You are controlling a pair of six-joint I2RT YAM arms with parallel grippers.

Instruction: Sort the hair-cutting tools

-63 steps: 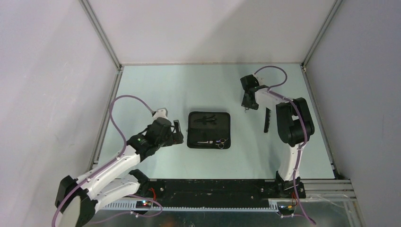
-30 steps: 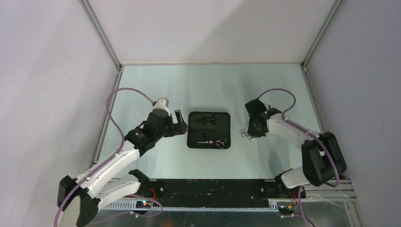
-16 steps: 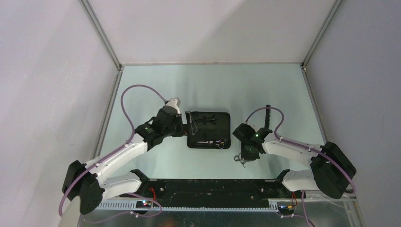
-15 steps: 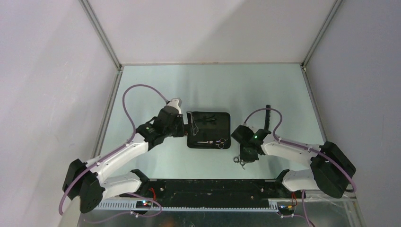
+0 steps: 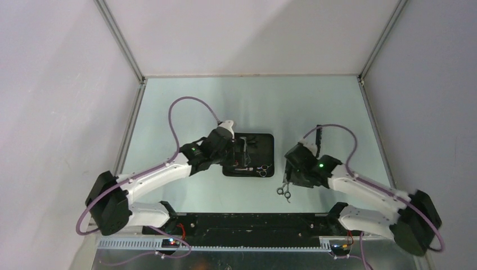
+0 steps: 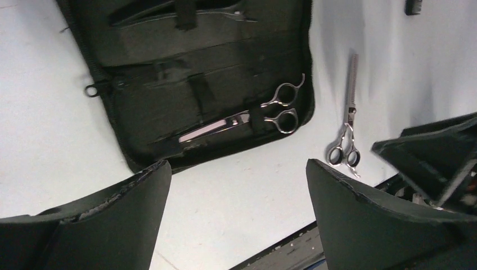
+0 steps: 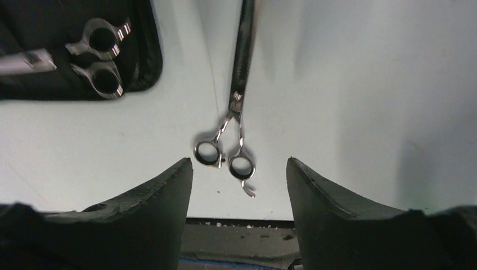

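Observation:
A black zip case (image 5: 265, 144) lies open mid-table. One pair of silver scissors (image 6: 264, 112) is strapped inside it, and black clips (image 6: 169, 7) sit at its far end. A second pair of silver scissors (image 7: 235, 107) lies loose on the table (image 5: 185, 107) just right of the case (image 7: 147, 67), rings toward the near edge. My right gripper (image 7: 237, 163) hovers open over those rings, touching nothing. My left gripper (image 6: 236, 169) stands open above the case's near edge (image 6: 225, 154) with nothing between its fingers. A black comb (image 5: 319, 134) shows behind the right arm.
The black front rail (image 5: 247, 222) runs close in front of the loose scissors (image 5: 284, 189). Metal frame posts and grey walls (image 5: 67, 84) enclose the table on three sides. The right gripper (image 6: 439, 154) shows at the edge of the left wrist view.
My right arm carried the loose scissors from the far right down to the case's right side and opened, letting them go. My left arm swung right over the case.

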